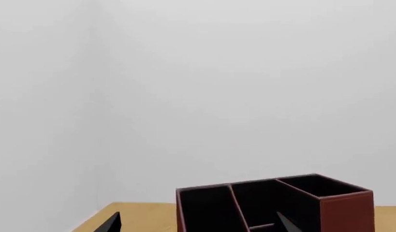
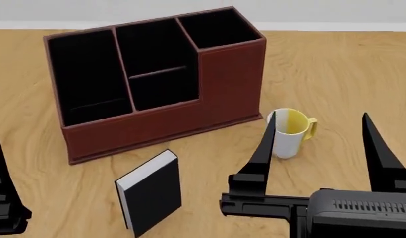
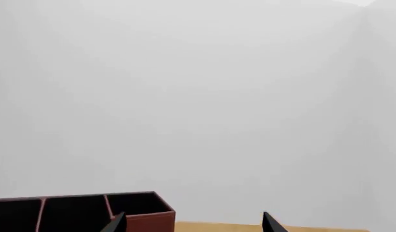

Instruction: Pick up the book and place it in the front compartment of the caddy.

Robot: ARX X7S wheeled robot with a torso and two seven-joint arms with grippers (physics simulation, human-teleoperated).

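The black book (image 2: 151, 194) with pale page edges stands upright on the wooden table in front of the reddish-brown caddy (image 2: 163, 121). The caddy's small middle front compartment (image 2: 164, 89) is empty, like its other cells. My right gripper (image 2: 319, 139) is open and empty, hovering to the right of the book, near the mug. My left gripper shows only one finger (image 2: 0, 183) at the left edge, left of the book; its wrist view shows the fingertips spread wide, the gripper (image 1: 198, 223) pointing at the caddy (image 1: 343, 212). The right wrist view shows the open gripper (image 3: 192, 223) and the caddy's tall end (image 3: 143, 215).
A white-and-yellow mug (image 2: 290, 132) stands on the table right of the caddy, just behind my right gripper's left finger. The wooden table (image 2: 335, 69) extends to the back right, bounded by a pale wall.
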